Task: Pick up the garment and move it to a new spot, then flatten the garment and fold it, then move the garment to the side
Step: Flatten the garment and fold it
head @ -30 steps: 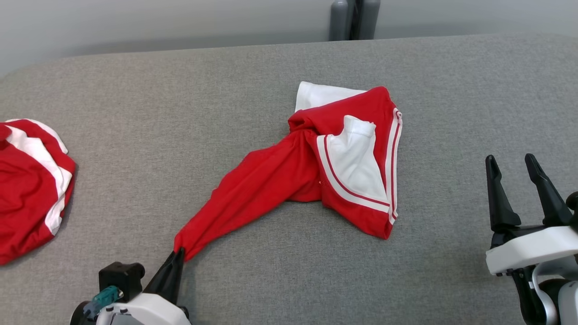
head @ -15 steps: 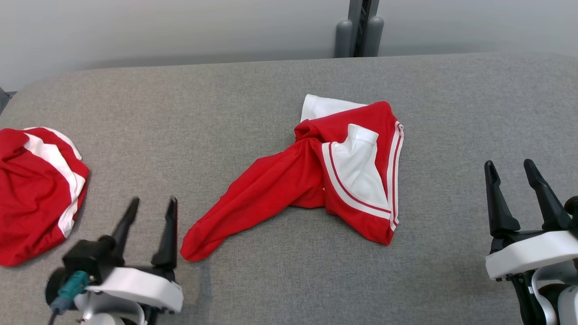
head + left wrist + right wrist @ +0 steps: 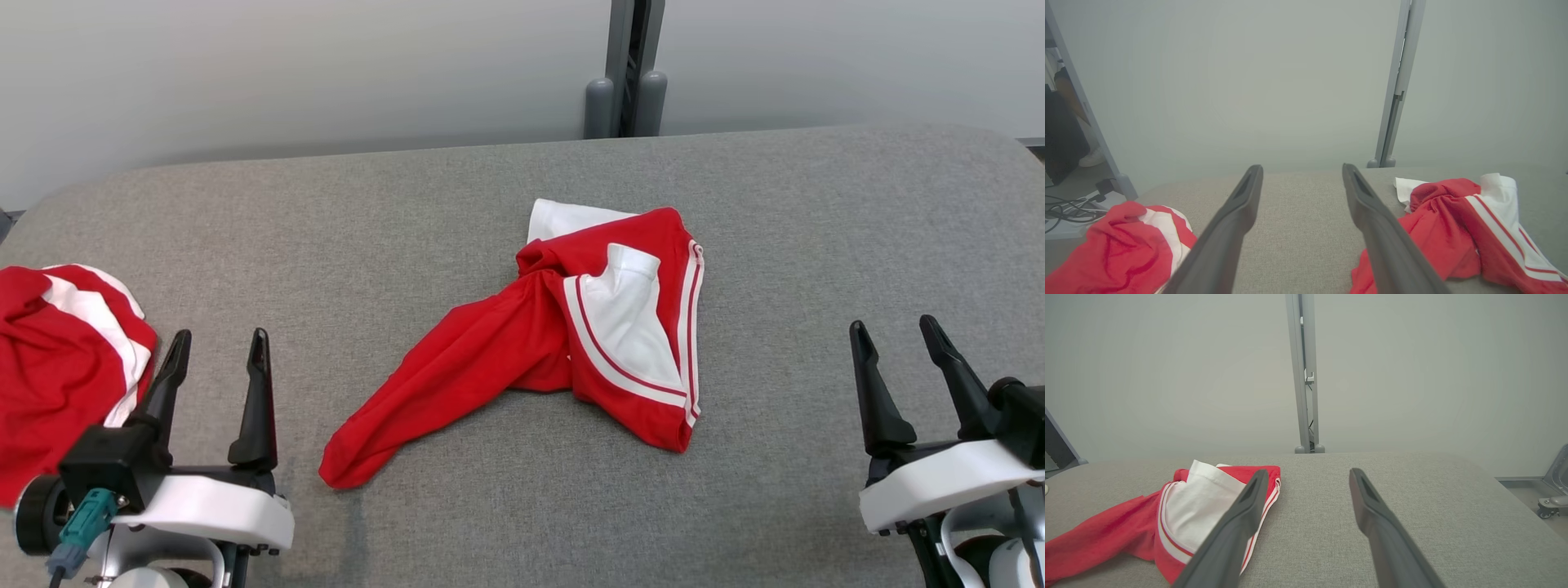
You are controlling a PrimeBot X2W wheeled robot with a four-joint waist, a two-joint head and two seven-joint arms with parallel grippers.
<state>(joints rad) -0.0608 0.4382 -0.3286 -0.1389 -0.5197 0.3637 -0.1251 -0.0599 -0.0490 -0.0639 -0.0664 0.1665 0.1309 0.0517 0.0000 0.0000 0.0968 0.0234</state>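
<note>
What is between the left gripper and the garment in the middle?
Nothing visible. Only bare table lies between the open left gripper and the garment. The other red garment lies to the gripper's left, out of that path.

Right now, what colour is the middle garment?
The garment is red with white panels and striped trim, clearest in the head view.

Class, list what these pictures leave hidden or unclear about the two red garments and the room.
Side garment: head view, cut by the left edge, partly behind the left gripper.
Middle garment: full shape hidden under its own folds, all views.
Its striped hem: right wrist view, partly behind a finger.
Dark shape, left wrist view: cut by the edge, blurred.
</note>
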